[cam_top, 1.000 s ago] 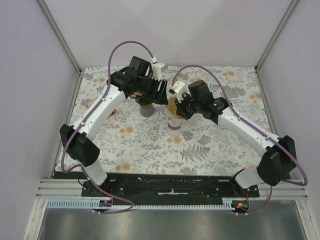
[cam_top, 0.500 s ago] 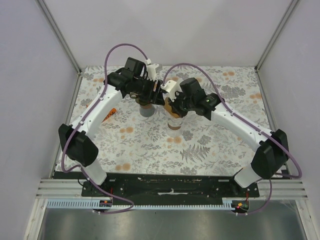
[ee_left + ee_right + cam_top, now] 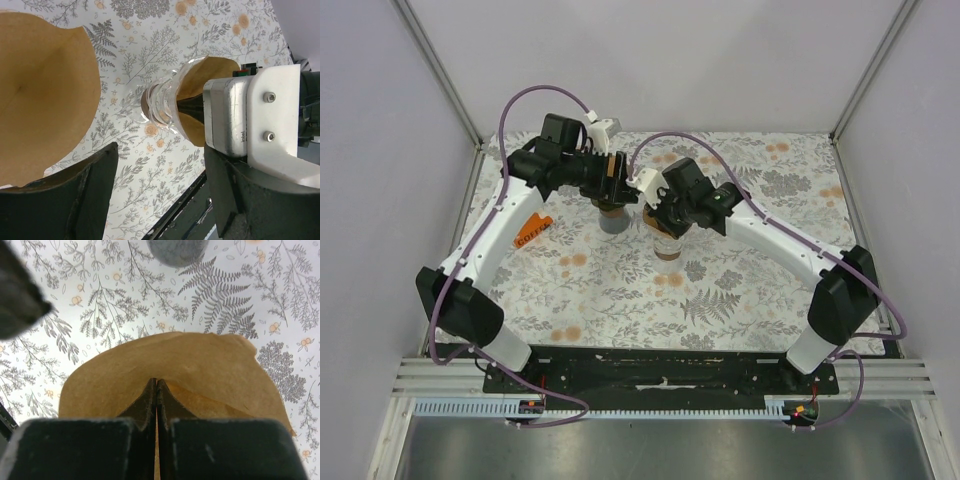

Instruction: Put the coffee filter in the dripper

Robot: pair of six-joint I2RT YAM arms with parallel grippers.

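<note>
My right gripper [image 3: 655, 208] is shut on the brown paper coffee filter [image 3: 175, 370], its two fingers pinched on the upper edge [image 3: 156, 385]. In the left wrist view the filter [image 3: 215, 70] sits in the mouth of the clear glass dripper [image 3: 160, 105], directly under the right wrist. The dripper [image 3: 668, 245] stands mid-table; the filter hides it in the right wrist view. My left gripper [image 3: 616, 183] is open and empty [image 3: 160, 200], just left of the dripper.
A grey holder [image 3: 613, 222] with more brown filters [image 3: 45, 95] stands under my left gripper, close to the dripper; its base shows in the right wrist view [image 3: 177, 250]. An orange coffee packet [image 3: 533, 230] lies at the left. The two wrists are very close together.
My right gripper has moved left with the filter, over the dripper. My left arm has drawn back to the left, away from the dripper.
</note>
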